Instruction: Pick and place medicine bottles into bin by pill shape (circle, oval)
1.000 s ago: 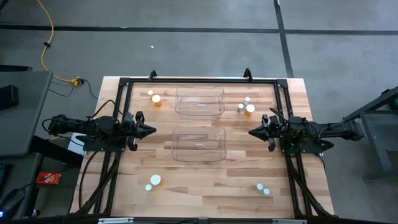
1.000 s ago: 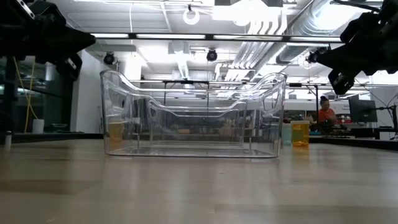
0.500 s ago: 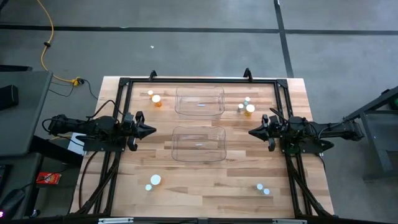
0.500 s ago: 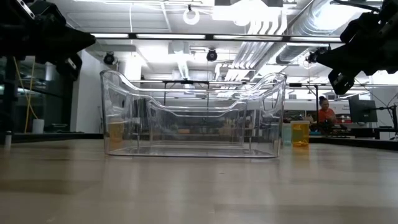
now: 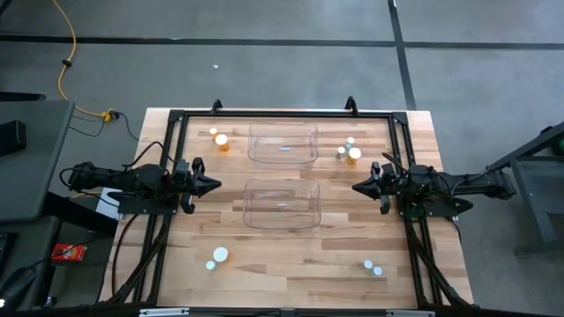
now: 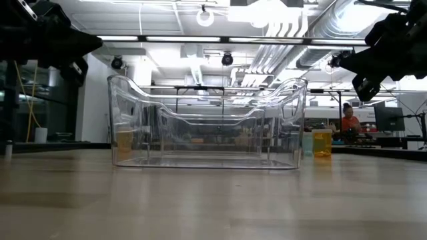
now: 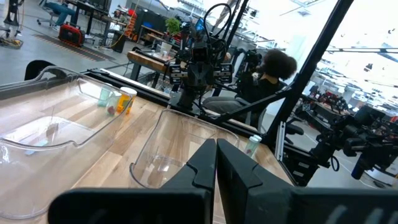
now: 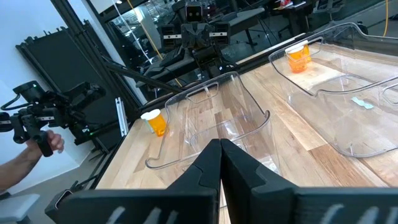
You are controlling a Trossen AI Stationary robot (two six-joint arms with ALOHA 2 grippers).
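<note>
Several small medicine bottles stand upright on the wooden table: two orange ones (image 5: 221,141) at the far left, a cluster (image 5: 351,152) at the far right, two (image 5: 217,256) at the near left and two (image 5: 373,267) at the near right. My left gripper (image 5: 214,185) is shut and empty above the table, left of the near clear bin (image 5: 282,204). My right gripper (image 5: 357,187) is shut and empty right of that bin. Both point at the bin. The left wrist view (image 7: 216,163) and the right wrist view (image 8: 219,157) show the fingertips closed together.
A second clear bin (image 5: 282,143) stands behind the near one. A black frame (image 5: 282,114) runs along the table's far edge and sides. Bare wood lies between the bins and the bottles. A person (image 7: 273,65) and a hand (image 8: 46,144) show beyond the table.
</note>
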